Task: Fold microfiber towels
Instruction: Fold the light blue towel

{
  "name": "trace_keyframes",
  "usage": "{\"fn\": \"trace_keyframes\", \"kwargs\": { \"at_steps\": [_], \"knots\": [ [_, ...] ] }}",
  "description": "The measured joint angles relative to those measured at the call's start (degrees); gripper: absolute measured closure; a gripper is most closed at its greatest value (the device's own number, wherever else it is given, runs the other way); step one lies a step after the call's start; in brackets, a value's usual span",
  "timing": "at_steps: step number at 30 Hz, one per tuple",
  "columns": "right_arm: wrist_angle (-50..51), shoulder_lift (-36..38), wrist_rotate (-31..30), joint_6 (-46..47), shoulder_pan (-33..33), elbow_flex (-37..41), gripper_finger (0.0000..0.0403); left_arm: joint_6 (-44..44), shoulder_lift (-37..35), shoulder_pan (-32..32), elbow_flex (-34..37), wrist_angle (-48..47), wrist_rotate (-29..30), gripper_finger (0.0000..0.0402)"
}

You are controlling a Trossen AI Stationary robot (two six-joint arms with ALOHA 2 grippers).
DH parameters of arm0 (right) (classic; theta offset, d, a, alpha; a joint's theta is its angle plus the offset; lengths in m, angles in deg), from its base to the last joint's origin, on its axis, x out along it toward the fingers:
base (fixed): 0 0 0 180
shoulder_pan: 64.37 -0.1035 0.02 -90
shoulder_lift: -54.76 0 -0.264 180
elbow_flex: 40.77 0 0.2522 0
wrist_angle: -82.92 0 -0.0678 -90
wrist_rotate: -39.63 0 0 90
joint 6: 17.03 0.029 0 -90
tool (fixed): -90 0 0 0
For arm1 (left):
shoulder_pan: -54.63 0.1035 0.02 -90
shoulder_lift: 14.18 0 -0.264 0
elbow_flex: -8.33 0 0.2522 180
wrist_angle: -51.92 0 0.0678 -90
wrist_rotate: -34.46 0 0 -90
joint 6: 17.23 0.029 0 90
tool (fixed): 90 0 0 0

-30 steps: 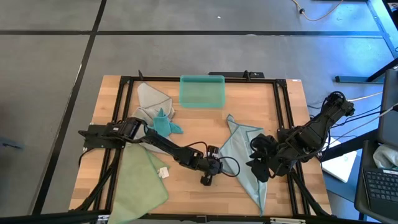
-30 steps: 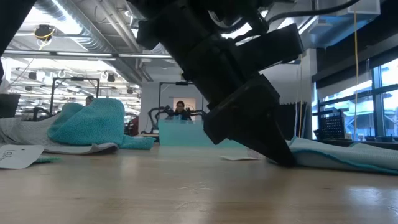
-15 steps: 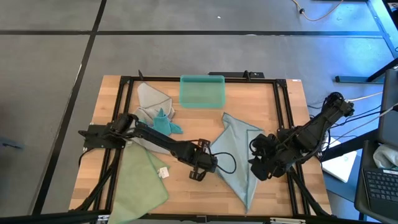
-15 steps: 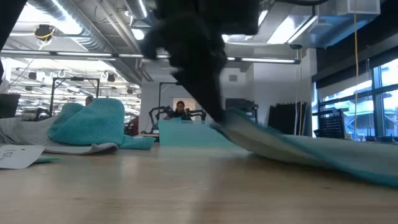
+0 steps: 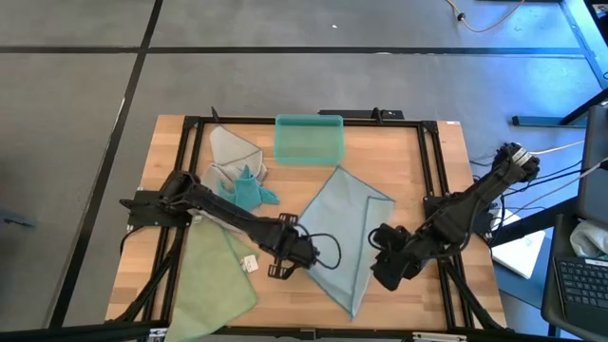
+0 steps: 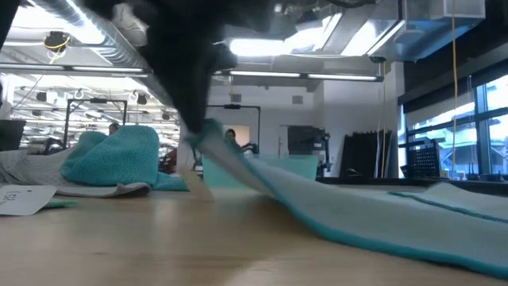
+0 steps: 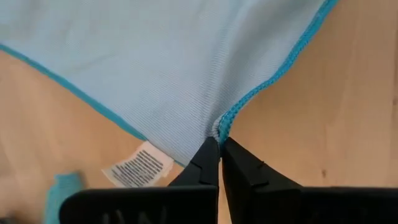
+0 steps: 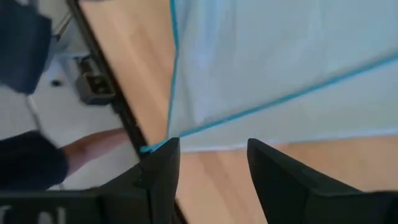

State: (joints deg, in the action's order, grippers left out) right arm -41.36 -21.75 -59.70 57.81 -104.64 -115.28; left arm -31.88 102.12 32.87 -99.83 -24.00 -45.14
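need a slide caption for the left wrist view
Left gripper, jaws shut, pinches the teal-stitched edge of a pale blue towel spread on the wooden table.

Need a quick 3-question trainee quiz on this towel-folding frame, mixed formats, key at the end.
1. True or false: the left end effector is shut on the edge of the pale blue towel.
2. Multiple choice: the teal plastic bin sits at the A) near edge, B) far edge, C) left edge of the table.
3. Fill in: the right end effector has its jaws ____, with a corner of the pale blue towel by one finger.

Key: 1 true; 2 B; 3 open.
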Motion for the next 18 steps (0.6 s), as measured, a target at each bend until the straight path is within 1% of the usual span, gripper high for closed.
{"fn": "trace_keyframes", "kwargs": {
  "at_steps": [2, 5, 7, 10, 14, 18],
  "knots": [
    [-0.45, -0.02, 1.54, 0.10, 0.00, 0.35, 0.0213, -2.93, 0.01, -0.76, 1.58, -1.67, -0.86, 0.0400],
    [-0.18, 0.05, 1.55, -0.17, -0.07, 0.35, 0.0213, -7.39, 0.02, -1.73, 5.15, -1.81, -2.57, 0.0391],
    [0.24, 0.01, 1.08, -1.15, -0.07, 0.35, 0.0213, -10.64, 0.10, -2.35, 7.44, -1.95, -2.70, 0.0382],
    [2.69, -1.01, -0.68, -1.40, -0.07, 0.31, 0.0213, -14.87, 0.10, -3.00, 9.61, -1.11, -5.06, 0.0365],
    [6.88, -3.95, -4.31, -1.42, 1.48, 0.31, 0.0213, -19.56, 0.10, -3.21, 10.56, 0.68, -6.52, 0.0347],
    [6.18, -7.95, -3.78, -1.75, 5.25, 0.31, 0.0213, -20.25, -0.23, -3.05, 9.80, -0.68, -6.34, 0.0340]
  ]
}}
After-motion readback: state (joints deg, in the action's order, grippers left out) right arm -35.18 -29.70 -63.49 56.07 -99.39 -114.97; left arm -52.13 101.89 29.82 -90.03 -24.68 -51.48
